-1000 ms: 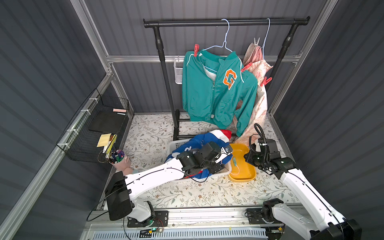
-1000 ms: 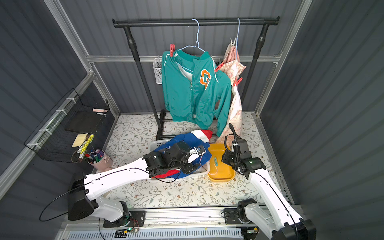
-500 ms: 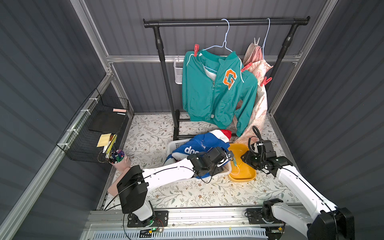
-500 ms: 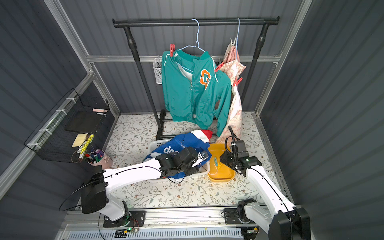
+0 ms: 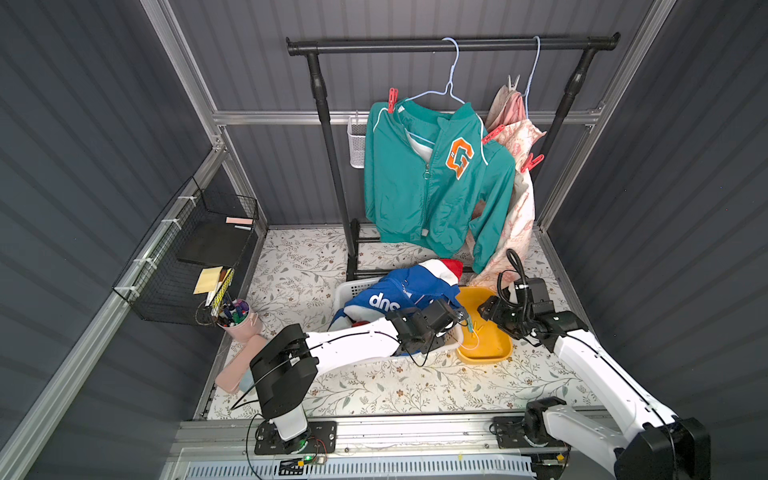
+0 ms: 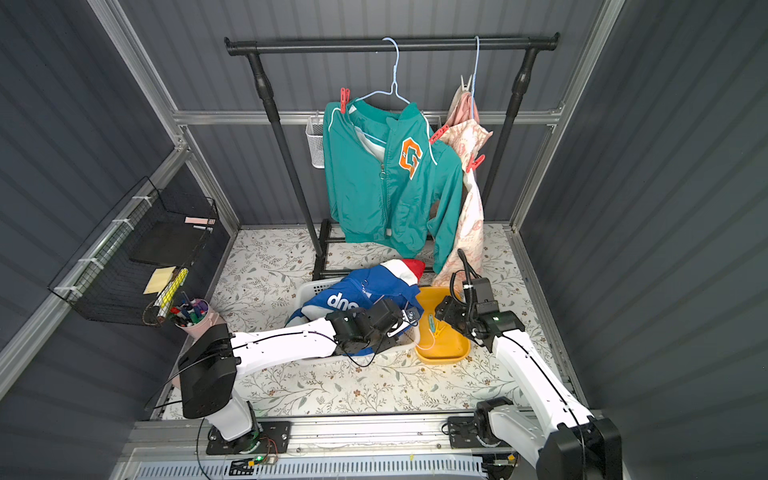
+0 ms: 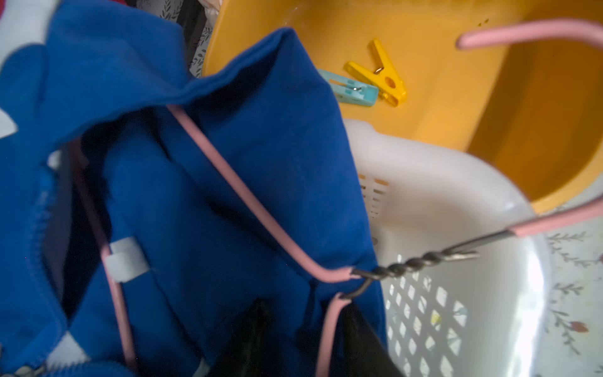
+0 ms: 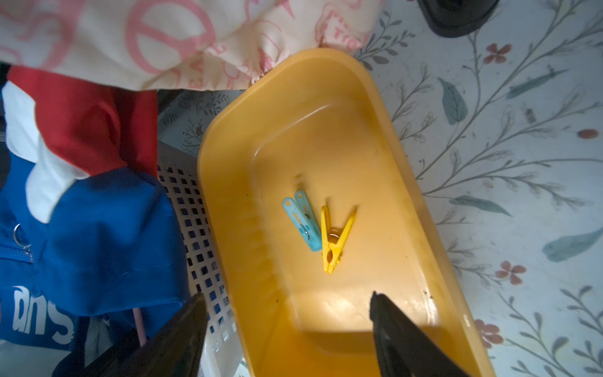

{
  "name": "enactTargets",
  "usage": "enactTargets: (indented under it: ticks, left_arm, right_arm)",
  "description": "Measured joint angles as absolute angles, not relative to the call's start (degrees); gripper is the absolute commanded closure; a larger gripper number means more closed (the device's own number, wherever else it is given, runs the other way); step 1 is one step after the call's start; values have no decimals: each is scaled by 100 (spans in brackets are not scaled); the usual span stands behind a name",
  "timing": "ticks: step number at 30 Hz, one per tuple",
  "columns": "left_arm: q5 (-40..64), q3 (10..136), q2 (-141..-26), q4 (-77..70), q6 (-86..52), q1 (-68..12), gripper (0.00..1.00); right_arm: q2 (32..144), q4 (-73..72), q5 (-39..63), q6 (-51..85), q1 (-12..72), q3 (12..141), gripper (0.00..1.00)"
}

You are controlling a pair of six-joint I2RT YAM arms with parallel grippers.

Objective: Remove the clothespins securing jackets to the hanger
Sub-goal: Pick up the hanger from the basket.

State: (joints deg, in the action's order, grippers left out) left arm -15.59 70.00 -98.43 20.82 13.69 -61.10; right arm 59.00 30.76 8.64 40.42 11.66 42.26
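The teal jacket (image 5: 415,183) hangs on a light-blue hanger (image 5: 451,83), with red clothespins at its shoulders (image 5: 392,99) (image 5: 492,134). Beside it hangs the cream jacket (image 5: 521,199), carrying a red clothespin (image 5: 532,162) and a whitish one (image 5: 514,81). The blue jacket (image 5: 399,291) lies in a white basket (image 5: 349,289) on a pink hanger (image 7: 248,199). My left gripper (image 7: 303,326) straddles that hanger's wire and a fold of blue cloth; its grip is unclear. My right gripper (image 8: 288,303) hangs open over the yellow tray (image 8: 401,182), where a teal clothespin (image 8: 301,222) and a yellow one (image 8: 334,238) lie.
A black clothes rack (image 5: 449,43) stands at the back, and a white mesh cup (image 5: 356,143) hangs by its left pole. On the left wall is a wire shelf (image 5: 187,257), with a pink cup of pens (image 5: 237,316) below it. Both arms meet between basket and tray.
My right gripper has opened wide over the yellow tray. My left gripper has come down at the basket's tray-side end, and its jaws have narrowed around the blue jacket's hanger.
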Motion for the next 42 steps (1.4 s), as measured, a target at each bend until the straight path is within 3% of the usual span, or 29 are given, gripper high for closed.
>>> enactTargets:
  ticks: [3,8,18,29,35,42]
  left_arm:
    - [-1640,7000,-9852,2023,1361,-6110,88]
    - [-1712,7024,-9850,2014,1308,-6110,99]
    - [-670,7032,-9196,2014,1017,-5830,100]
    - [1402,6897,-8377,1706,694,-4185,100]
    - [2373,6890,-8350,1542,537,-3693,100]
    - [3041,6871,-8355,1323,443,-3489,100]
  right_arm:
    - [5824,3151,899,3983,1166,4298,13]
    - [5736,3225,1004,3819,1166,4580,10]
    - [5511,2993,1529,3262,1177,4696,6]
    - [5253,2189,2394,2801,1315,4753,1]
    - [5249,1535,2554,2550,2150,4563,9]
    - [5618,781,2399,2180,3144,4779,30]
